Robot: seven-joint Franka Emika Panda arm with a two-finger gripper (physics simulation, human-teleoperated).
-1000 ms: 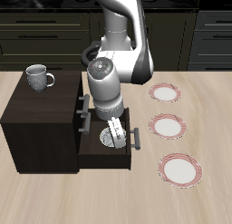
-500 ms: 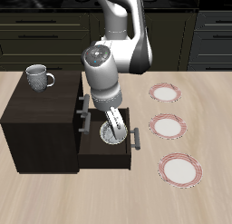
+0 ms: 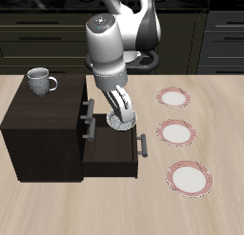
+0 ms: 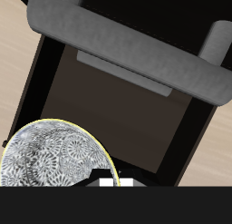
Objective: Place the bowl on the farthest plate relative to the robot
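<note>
The speckled grey-white bowl (image 3: 123, 124) hangs from my gripper (image 3: 118, 115), which is shut on its rim, above the open drawer (image 3: 110, 155) of the dark cabinet. In the wrist view the bowl (image 4: 54, 160) sits close to my gripper (image 4: 107, 182), with the empty drawer floor (image 4: 118, 105) below it. Three white plates with pinkish-red striped rims lie in a row beside the cabinet: one farthest back (image 3: 173, 97), a middle one (image 3: 176, 133), and one nearest the table's front edge (image 3: 189, 178), farthest from the robot's base. All three plates are bare.
A grey handled mug (image 3: 40, 82) stands on the dark cabinet's top (image 3: 38, 106). The drawer's grey handle (image 4: 127, 46) sticks out at its front. Dark kitchen cupboards run behind the table.
My arm has risen and lifted the bowl up out of the drawer; the bowl now hangs above the drawer's back part. Plates and mug have not moved.
</note>
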